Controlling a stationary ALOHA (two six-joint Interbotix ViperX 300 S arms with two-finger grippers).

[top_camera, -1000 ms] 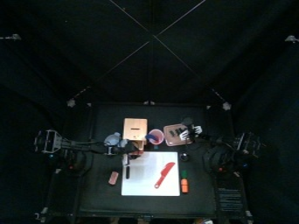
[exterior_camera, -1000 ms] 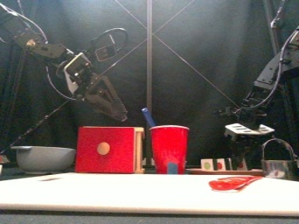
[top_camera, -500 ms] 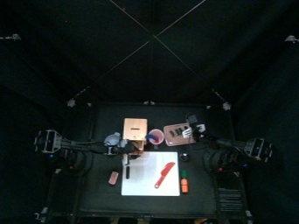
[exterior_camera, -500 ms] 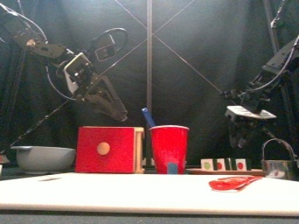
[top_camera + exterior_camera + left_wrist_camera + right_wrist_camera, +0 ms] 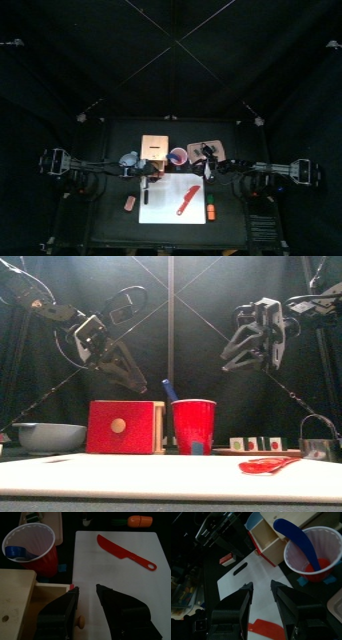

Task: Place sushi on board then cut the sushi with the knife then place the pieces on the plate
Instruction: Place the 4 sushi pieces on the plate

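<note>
Sushi roll [image 5: 255, 443]: small blocks, white ends with red or green centres, on the pink tray [image 5: 225, 451]. Left gripper [image 5: 87, 588] and right gripper [image 5: 262, 583] both spread, empty.

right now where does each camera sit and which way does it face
Top: high above, down at the board; left arm and right arm show.
Front: table's front edge, level toward box and cup; arms above.
Left wrist: left arm, down at the red knife; left pincer open.
Right wrist: right arm, toward the cup; right pincer open.
Both wrist views share cup and board.
</note>
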